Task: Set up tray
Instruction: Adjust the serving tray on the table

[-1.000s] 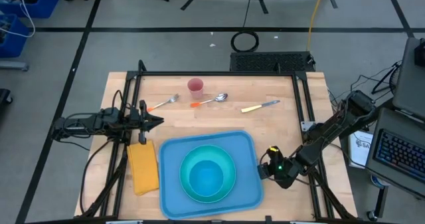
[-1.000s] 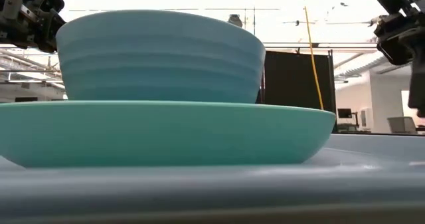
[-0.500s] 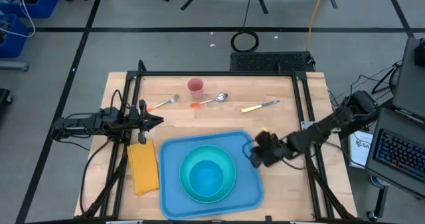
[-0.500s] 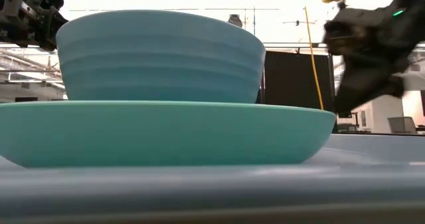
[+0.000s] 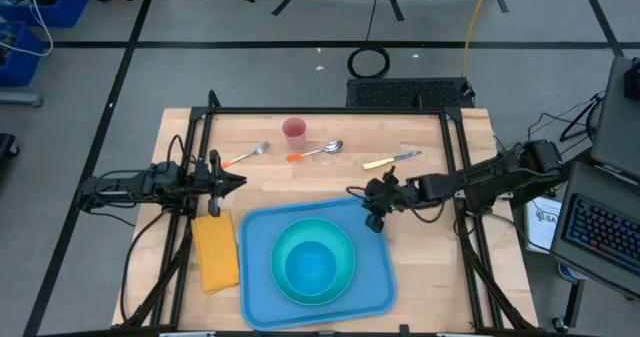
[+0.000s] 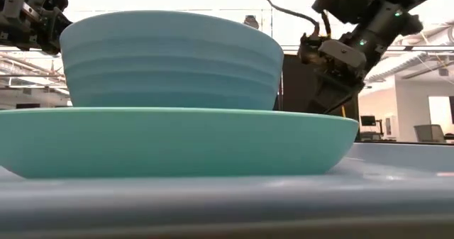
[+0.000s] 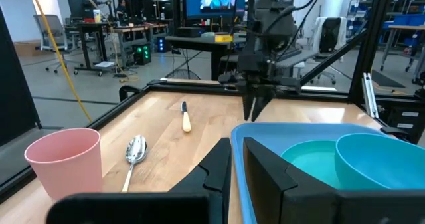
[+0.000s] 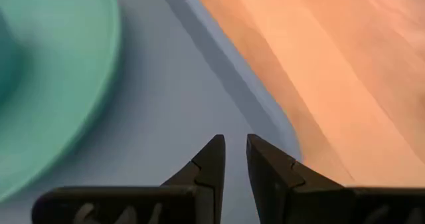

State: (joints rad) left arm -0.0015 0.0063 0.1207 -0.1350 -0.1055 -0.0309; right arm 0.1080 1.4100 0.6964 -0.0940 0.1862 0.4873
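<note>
The blue tray [image 5: 258,227] lies on the table's near middle. It carries a round teal plate [image 5: 345,277] with a teal bowl [image 5: 312,264] on it. My right gripper [image 5: 372,220] hangs over the tray's far right corner [image 8: 265,111], fingers slightly open and pointing down, touching nothing; the left wrist view shows it [image 7: 255,114] just above the rim [image 7: 299,127]. My left gripper [image 5: 240,184] waits slightly open above the table's left side, beyond a yellow napkin [image 5: 215,250] that lies flat beside the tray.
Along the far part of the table lie a pink cup [image 5: 294,130], an orange-handled fork [image 5: 243,157], a spoon [image 5: 318,152] and a yellow-handled knife [image 5: 392,160]. A black frame borders the table. Bare wood shows between the cutlery and the tray.
My right gripper has swung from beside the tray's right near edge toward the table's far edge and left. It now stands over the tray's far right corner. My left arm, the tray, the plate and the bowl have kept still.
</note>
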